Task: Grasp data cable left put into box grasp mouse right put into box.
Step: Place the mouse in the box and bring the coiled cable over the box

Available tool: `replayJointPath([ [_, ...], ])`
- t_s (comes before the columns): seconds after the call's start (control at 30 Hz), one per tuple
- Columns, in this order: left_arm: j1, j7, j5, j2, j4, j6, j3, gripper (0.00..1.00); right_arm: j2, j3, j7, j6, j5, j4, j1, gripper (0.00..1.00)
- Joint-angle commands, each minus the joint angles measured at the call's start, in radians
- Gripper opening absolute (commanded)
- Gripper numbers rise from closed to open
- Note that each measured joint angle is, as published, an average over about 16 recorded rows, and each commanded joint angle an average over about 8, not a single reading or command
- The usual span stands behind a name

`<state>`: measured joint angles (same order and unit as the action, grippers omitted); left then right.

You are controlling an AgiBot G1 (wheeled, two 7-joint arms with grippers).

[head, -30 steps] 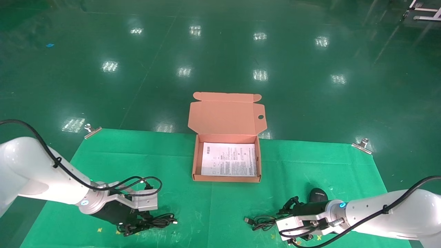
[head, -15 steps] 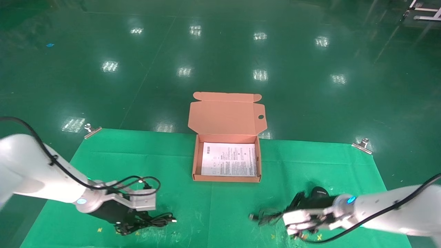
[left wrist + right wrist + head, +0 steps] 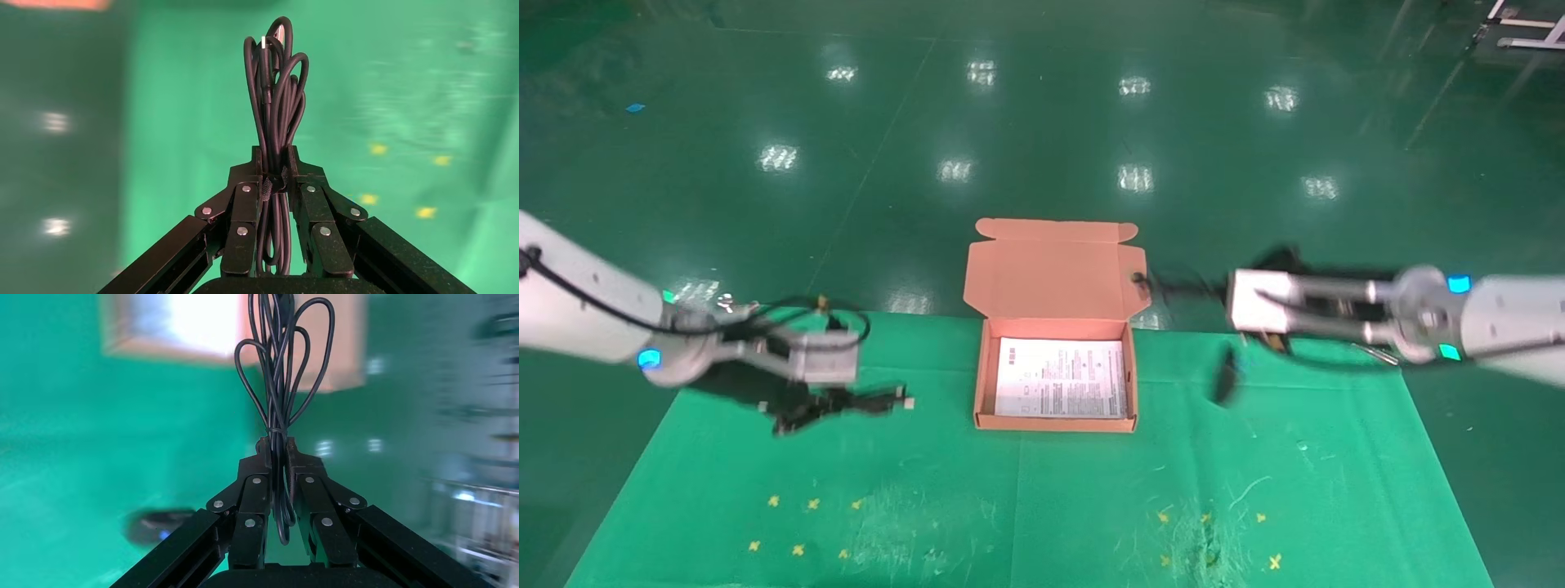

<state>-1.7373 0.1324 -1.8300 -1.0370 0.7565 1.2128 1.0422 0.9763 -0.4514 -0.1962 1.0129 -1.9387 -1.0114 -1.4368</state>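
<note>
The salmon-orange box (image 3: 981, 384) stands open at the middle of the green mat, its lid (image 3: 1050, 273) folded back. My left gripper (image 3: 834, 402) is shut on the tied middle of the data cable (image 3: 870, 402) and holds it above the mat, left of the box. In the left wrist view the gripper (image 3: 275, 162) grips the bundle (image 3: 273, 86). My right gripper (image 3: 1209, 287) is raised right of the box, shut on the mouse's cord (image 3: 1173, 286). The mouse (image 3: 1223, 377) hangs below it, blurred. In the right wrist view the gripper (image 3: 277, 447) grips the cord (image 3: 278, 373), with the mouse (image 3: 156, 525) dangling.
A printed paper sheet (image 3: 1062, 377) lies inside the box. The green mat (image 3: 1042, 506) has small yellow marks near its front edge. A metal clip (image 3: 738, 310) holds its far left corner. Shiny green floor lies beyond.
Both arms rose and moved from the mat's front edge back to beside the box. The left carried the data cable; the right lifted the mouse off the mat by its cord.
</note>
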Motion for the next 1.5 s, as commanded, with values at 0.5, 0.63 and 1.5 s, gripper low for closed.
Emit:
replayJointPath([
  [0.5,-0.12,0.126,-0.128,-0.024,0.191,-0.157,-0.027,0.0,0.233,0.026,-0.007,-0.1,0.065,0.115,-0.208,0.0],
  [0.63,-0.143,0.109,-0.128,-0.025,0.175,-0.179,-0.039,0.0,0.271,0.028,-0.038,-0.105,0.087,0.168,-0.232,0.0],
  [1.5,-0.12,0.212,-0.183,0.067,0.257,-0.095,-0.012,0.0,0.357,0.0,-0.164,-0.127,0.127,0.304,-0.205,0.0],
])
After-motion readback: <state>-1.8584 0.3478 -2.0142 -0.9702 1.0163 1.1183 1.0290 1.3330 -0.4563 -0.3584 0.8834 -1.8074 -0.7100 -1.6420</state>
